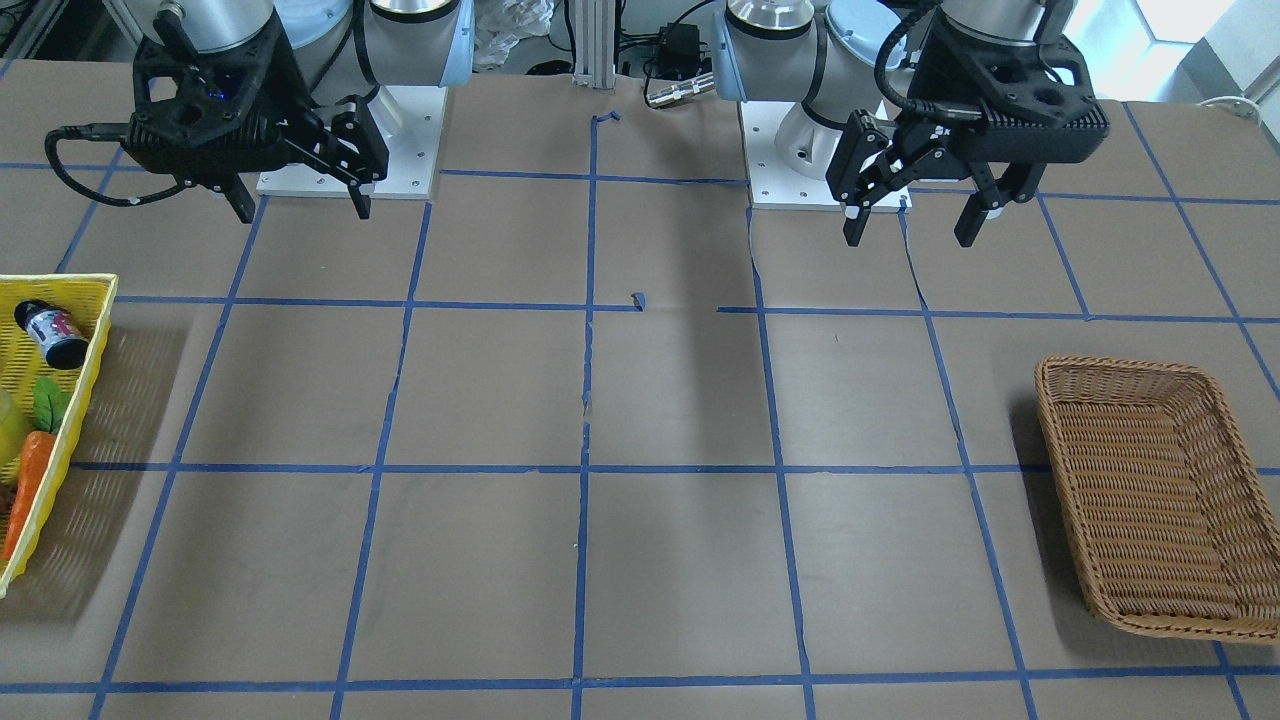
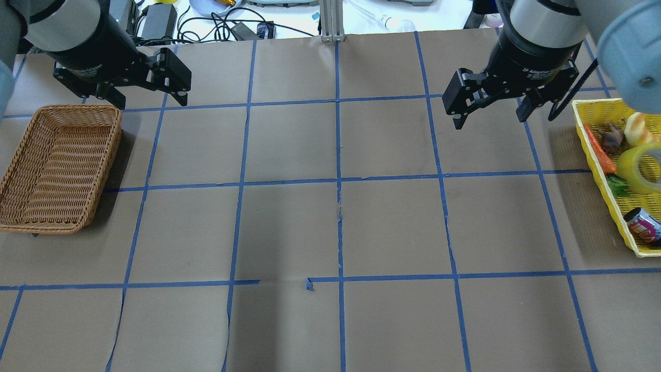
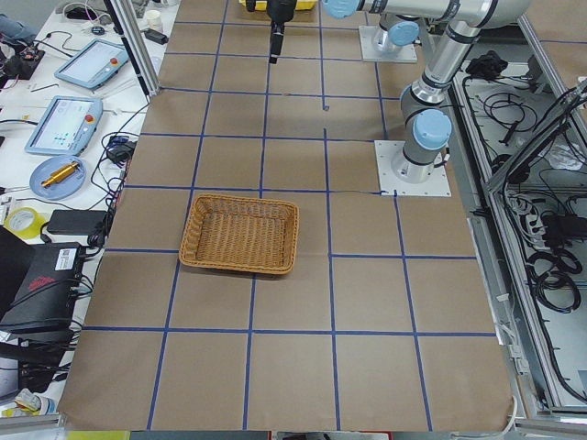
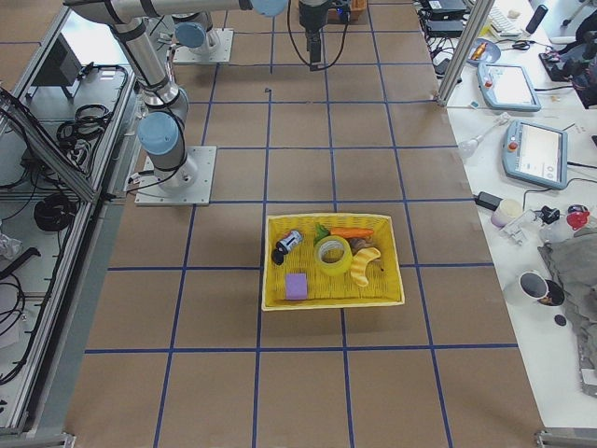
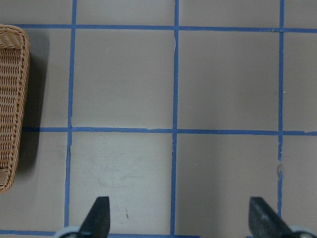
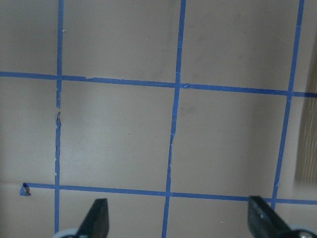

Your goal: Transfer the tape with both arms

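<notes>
Right gripper (image 2: 489, 118) hangs wide open and empty beside the yellow basket (image 2: 599, 102), where the tape (image 2: 627, 168) sits next to the carrot (image 2: 599, 150), left gripper (image 2: 148, 97) spread too, so I'd straddle one ring wall, clear of the neighbours.

From overhead, with the centre of the table (image 2: 392, 227) as the dial, the wicker basket (image 2: 57, 170) sits at 9 o'clock and the plastic basket (image 2: 601, 105) at 3 o'clock. In the plastic basket lies the tape (image 2: 626, 168), the carrot (image 2: 599, 150) at its 10 o'clock, the can (image 2: 643, 227) at its 6 o'clock. The left gripper (image 2: 150, 98) hangs at 10 o'clock, the right gripper (image 2: 489, 120) at 2.
</notes>
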`<action>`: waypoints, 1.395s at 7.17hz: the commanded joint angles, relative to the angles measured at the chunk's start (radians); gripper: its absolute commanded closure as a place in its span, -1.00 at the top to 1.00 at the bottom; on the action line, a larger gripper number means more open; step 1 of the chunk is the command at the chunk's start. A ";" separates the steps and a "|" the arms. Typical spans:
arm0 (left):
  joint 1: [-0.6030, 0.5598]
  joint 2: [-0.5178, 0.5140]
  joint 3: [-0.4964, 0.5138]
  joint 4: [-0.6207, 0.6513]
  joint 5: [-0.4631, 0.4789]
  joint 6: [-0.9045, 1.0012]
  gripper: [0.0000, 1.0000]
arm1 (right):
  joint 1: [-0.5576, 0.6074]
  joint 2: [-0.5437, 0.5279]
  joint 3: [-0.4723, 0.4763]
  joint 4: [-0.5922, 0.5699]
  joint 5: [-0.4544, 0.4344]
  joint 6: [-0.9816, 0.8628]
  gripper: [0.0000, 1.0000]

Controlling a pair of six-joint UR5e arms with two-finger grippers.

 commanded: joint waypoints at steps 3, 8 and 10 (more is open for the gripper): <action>0.000 0.001 0.001 0.000 -0.003 0.000 1.00 | 0.000 0.000 0.000 -0.003 0.001 0.000 1.00; -0.001 -0.001 -0.001 0.001 -0.006 -0.004 1.00 | -0.001 0.000 0.000 -0.006 0.001 0.000 1.00; 0.000 -0.001 -0.001 0.001 -0.004 -0.003 1.00 | -0.053 0.007 0.000 -0.038 -0.009 -0.009 1.00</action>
